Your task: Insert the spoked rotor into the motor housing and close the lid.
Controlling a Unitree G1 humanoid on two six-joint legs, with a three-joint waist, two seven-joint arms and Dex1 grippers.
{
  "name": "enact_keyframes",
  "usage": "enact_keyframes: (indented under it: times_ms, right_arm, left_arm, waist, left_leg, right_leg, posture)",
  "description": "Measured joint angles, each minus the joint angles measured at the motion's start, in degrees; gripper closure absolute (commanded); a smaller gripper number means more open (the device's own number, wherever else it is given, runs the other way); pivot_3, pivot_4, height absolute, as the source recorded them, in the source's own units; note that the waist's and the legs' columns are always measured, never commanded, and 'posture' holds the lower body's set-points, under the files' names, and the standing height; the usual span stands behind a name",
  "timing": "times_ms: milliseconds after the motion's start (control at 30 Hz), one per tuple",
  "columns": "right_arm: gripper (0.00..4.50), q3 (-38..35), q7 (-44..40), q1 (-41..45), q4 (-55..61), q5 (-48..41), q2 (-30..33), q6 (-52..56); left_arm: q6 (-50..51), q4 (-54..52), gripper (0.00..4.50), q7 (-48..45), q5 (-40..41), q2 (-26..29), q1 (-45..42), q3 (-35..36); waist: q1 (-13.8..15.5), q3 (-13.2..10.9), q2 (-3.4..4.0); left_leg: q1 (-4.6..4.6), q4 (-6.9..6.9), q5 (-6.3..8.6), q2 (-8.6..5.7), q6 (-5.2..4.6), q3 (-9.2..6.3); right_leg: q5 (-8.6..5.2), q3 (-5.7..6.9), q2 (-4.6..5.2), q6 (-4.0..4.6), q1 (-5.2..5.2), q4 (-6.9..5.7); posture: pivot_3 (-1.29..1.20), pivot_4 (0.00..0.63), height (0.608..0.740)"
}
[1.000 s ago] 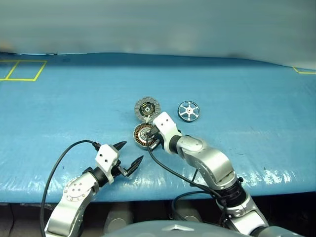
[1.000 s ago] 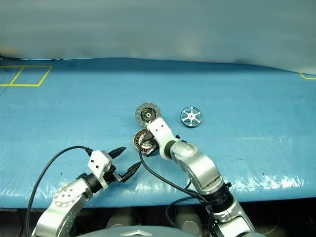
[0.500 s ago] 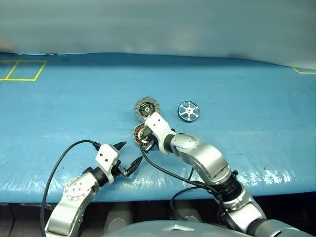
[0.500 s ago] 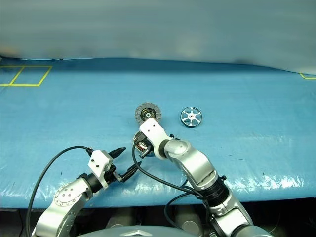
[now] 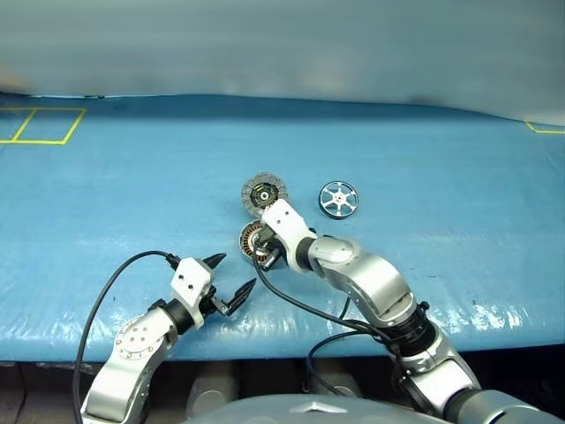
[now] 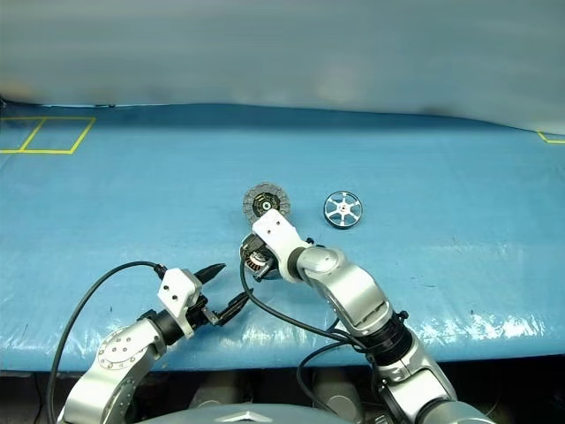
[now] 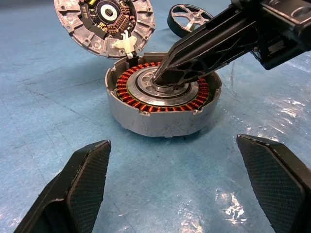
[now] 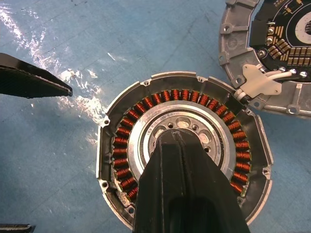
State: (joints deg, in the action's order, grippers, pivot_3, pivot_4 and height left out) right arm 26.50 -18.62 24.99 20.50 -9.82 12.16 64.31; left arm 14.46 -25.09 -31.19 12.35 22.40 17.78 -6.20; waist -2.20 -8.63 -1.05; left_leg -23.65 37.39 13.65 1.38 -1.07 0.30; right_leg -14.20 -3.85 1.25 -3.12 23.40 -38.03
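The motor housing, a grey cup with copper windings, sits on the blue table with its lid lying open behind it, inner face up, joined at the rim. My right gripper is shut, its tips resting on the housing's silver centre hub; from the head it covers much of the housing. The spoked rotor lies flat to the right of the lid. My left gripper stands open and empty just in front of the housing, apart from it.
Blue sheeting covers the table, and its front edge runs close below the arms. Yellow tape squares mark the far left corner. A black cable loops beside my left arm.
My right wrist has swung slightly to the left over the housing while its tips stayed on the hub. The left gripper has not moved.
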Motion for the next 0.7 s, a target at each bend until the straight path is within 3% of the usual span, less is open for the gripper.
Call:
enact_keyframes:
  times_ms: [700]
  right_arm:
    - [4.48,0.12,0.18,0.05,-3.23,0.72,-1.04,-2.17]
  left_arm:
    - [-0.01,0.00,0.00,0.85,-0.14,-0.09,0.13,-0.09]
  waist:
    - [-0.18,0.08,-0.04]
  left_leg:
    - [0.11,0.05,0.00,0.05,0.00,0.00]
  right_leg:
    - [-0.06,-0.01,-0.04,0.10,-0.02,0.00]
  posture:
    - [0.00,0.150,0.740]
